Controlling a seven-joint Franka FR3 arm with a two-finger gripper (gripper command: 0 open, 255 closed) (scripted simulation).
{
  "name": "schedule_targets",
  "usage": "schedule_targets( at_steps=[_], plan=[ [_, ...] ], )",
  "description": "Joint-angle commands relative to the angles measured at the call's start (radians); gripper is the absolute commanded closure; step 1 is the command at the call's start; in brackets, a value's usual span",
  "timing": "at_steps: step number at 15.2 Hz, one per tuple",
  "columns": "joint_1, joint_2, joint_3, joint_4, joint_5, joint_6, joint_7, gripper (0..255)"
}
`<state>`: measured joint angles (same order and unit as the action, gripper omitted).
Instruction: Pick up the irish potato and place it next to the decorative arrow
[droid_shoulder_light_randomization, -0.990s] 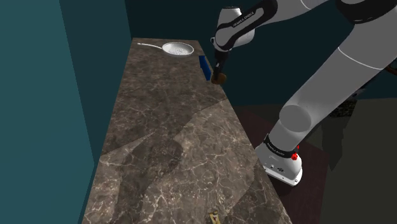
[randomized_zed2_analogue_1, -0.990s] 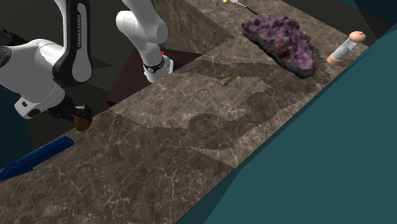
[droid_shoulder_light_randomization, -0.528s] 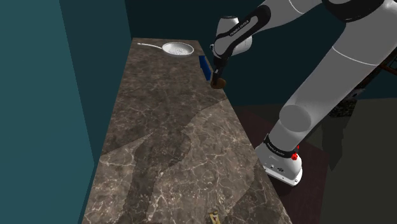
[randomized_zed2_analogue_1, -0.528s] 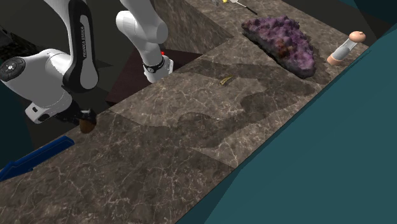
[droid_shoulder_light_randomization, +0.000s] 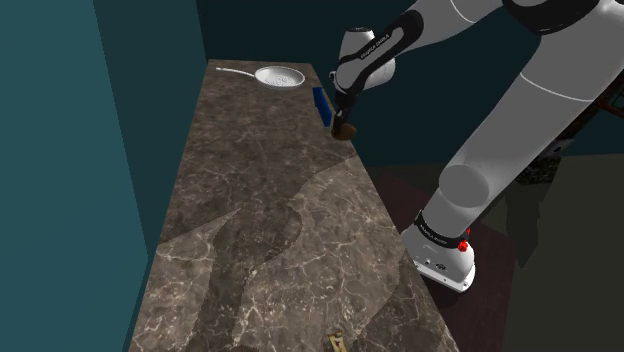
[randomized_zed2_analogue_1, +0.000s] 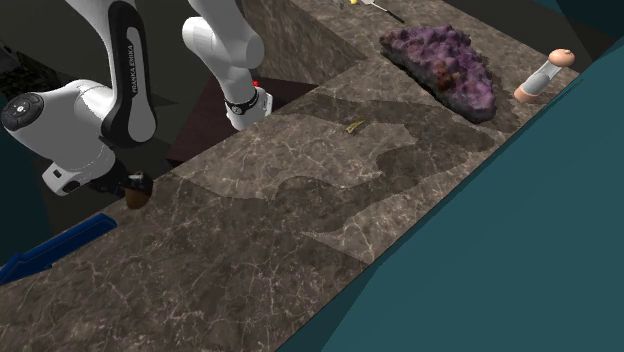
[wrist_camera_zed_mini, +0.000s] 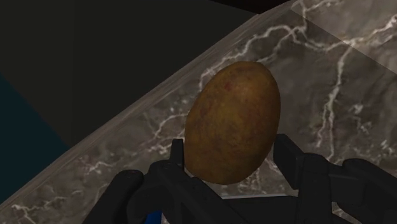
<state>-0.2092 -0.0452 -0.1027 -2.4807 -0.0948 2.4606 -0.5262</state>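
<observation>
at the edge of the marbled counter (droid_shoulder_light_randomization: 250, 200) on the shoulder view's right, the gripper (wrist_camera_zed_mini: 231, 149) is open around the brown potato (wrist_camera_zed_mini: 232, 121), long axis along the fingers (wrist_camera_zed_mini: 287, 156), resting on the counter with the blue decorative arrow (droid_shoulder_light_randomization: 322, 106) just beside it, toward that view's left.

Reads as smooth, white-veined brown stone on the desk (droid_shoulder_light_randomization: 260, 220). Shows matt, mottled brown skin on the potato (wrist_camera_zed_mini: 232, 121). Looks rough, crystalline on the purple rock (randomized_zed2_analogue_1: 445, 65).
</observation>
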Motion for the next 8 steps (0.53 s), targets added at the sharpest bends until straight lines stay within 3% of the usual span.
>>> schedule_targets(
  at_steps=[1,6,8],
  plan=[
    [0.001,0.003,0.001,-0.002,0.001,0.000,0.000,0],
    [0.001,0.003,0.001,-0.002,0.001,0.000,-0.001,0],
    [0.003,-0.051,0.004,0.017,0.000,-0.073,0.000,0]
  ],
)
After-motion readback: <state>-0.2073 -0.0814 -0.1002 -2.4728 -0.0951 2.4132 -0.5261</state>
